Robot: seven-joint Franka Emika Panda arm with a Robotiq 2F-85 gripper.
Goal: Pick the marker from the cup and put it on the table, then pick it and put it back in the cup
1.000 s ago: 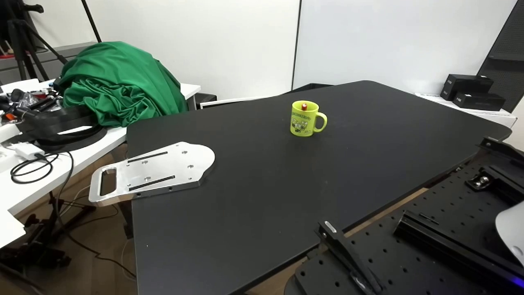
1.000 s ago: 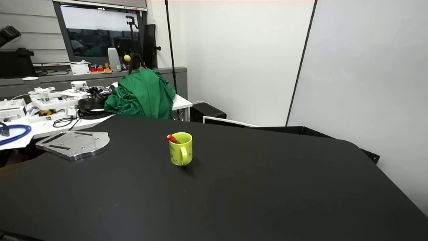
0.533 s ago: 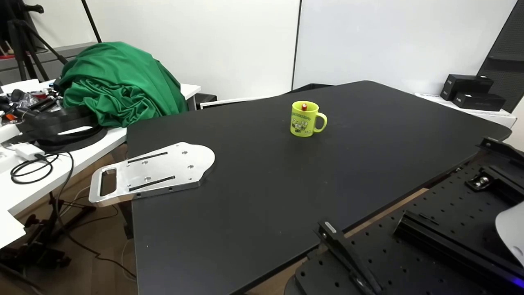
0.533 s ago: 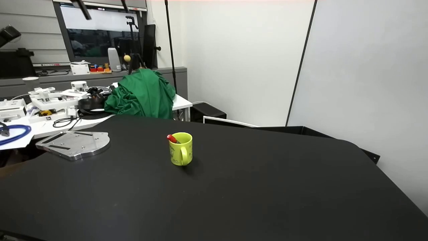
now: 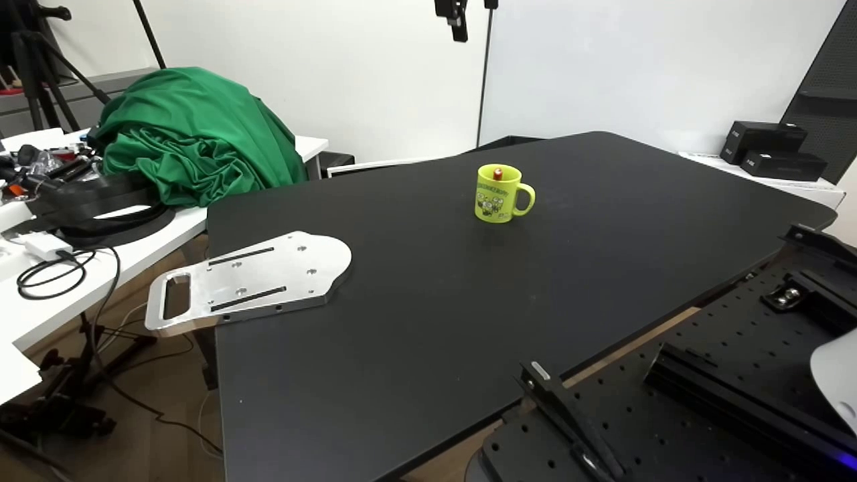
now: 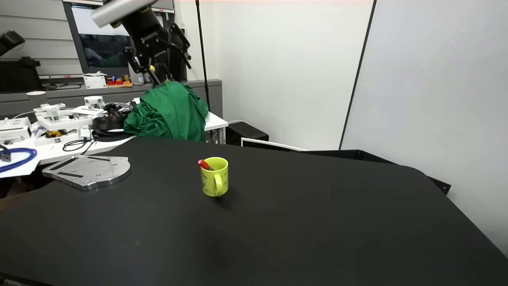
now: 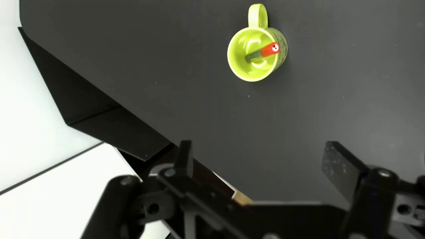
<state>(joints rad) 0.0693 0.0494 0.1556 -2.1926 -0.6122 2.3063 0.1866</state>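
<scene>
The yellow-green cup (image 5: pixel 492 204) stands upright on the black table (image 5: pixel 402 321), and it shows in an exterior view (image 6: pixel 208 182) and the wrist view (image 7: pixel 236 58). The marker leans inside the cup. Its red end sticks up at the rim in both exterior views (image 5: pixel 497 175) (image 6: pixel 204 164). In the wrist view the marker (image 7: pixel 270 49) shows a dark body and red end, tilted away from the handle's side. My gripper (image 6: pixel 174 74) is open and empty, high above the table. In the wrist view its fingers (image 7: pixel 259 146) are wide apart, with the cup beyond them.
A silver metal plate (image 5: pixel 281 268) lies at the table's edge, partly overhanging. A green cloth (image 5: pixel 201 134) and clutter lie on a white table beside it. A black perforated base (image 5: pixel 643 402) adjoins the table. A white wall panel (image 6: pixel 293 79) stands behind.
My gripper has come down into both exterior views from the top; half a second ago only its fingertips showed in an exterior view. The cup and marker have not moved.
</scene>
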